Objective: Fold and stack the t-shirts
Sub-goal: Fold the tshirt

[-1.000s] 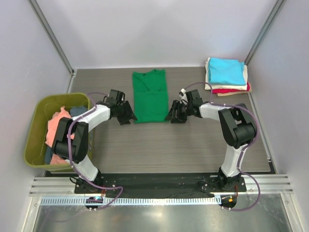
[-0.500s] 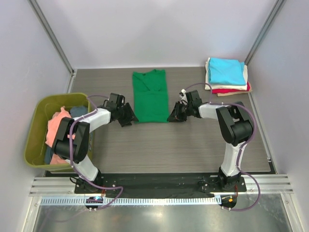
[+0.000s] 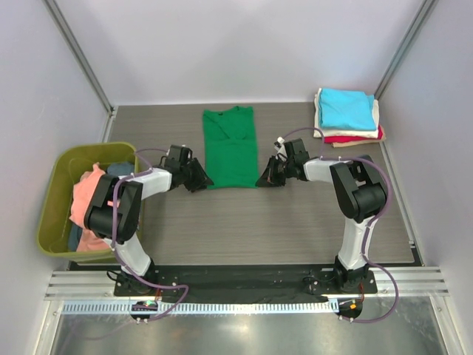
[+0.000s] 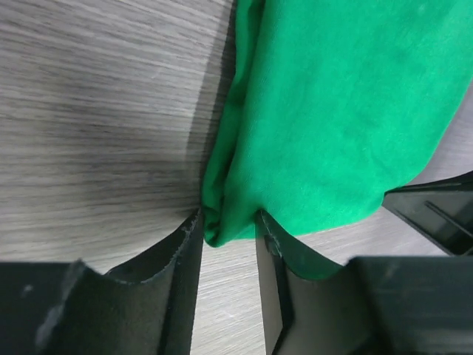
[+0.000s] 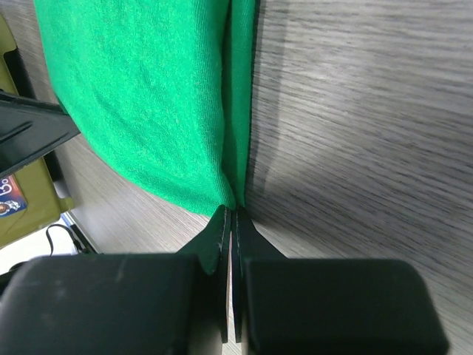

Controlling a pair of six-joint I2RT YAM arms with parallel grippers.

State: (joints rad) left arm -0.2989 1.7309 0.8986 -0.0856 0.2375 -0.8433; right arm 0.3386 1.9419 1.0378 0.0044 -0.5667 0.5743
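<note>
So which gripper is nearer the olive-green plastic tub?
Left. The left gripper is at the near-left corner of the bright green cloth t-shirt, toward the olive-green plastic tub; the right gripper is at the near-right corner, farther away.

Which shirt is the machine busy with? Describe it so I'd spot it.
On the grey table, look toward the back middle. The green shirt lies flat there in a long strip, left hand and right hand at its near corners. It alone is green and lies apart from the stack at back right and the heap in the tub.
</note>
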